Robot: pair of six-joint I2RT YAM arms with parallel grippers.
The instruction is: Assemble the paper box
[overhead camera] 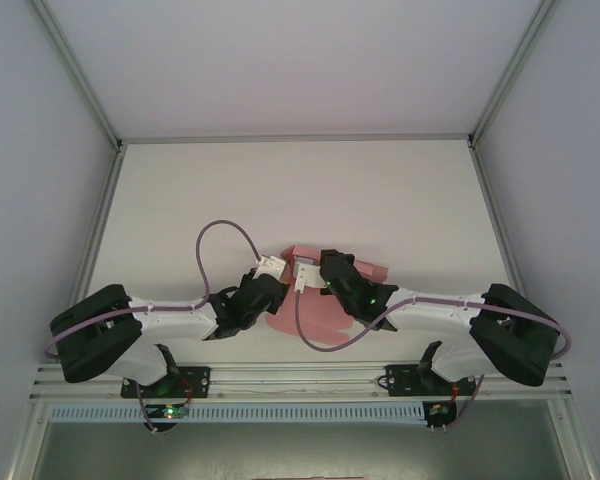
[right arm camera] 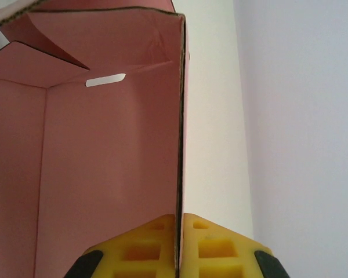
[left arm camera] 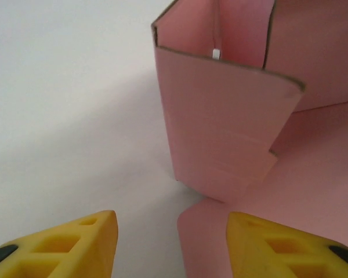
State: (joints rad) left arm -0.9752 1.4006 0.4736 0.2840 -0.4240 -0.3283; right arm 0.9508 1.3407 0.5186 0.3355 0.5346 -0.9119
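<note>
Gripping one upright wall of the paper box [overhead camera: 310,318], the right gripper [overhead camera: 305,272] has its yellow fingers [right arm camera: 214,243] shut flat on the card edge (in the right wrist view there is no gap between pads and card). That wall runs straight up from the clamp point [right arm camera: 180,223], with the box's pink inside [right arm camera: 104,162] to its left and a small white slot [right arm camera: 105,80] high in the back panel.

Box position: middle of the bench [overhead camera: 280,190] left to right, toward the near edge, between the two grippers. It's part-folded, with several walls standing and one rounded flap [overhead camera: 302,325] lying flat on the bench on the near side.

The left gripper [overhead camera: 270,268] is open, with its fingers [left arm camera: 75,237] well apart and nothing between them [left arm camera: 171,231]. The nearest folded wall [left arm camera: 220,133] stands just ahead of it, not touching. The flat flap runs under the finger on the right of that view; I can't tell if they make contact.

Both arms reach in from the near corners, and their grippers sit close together over the box.
</note>
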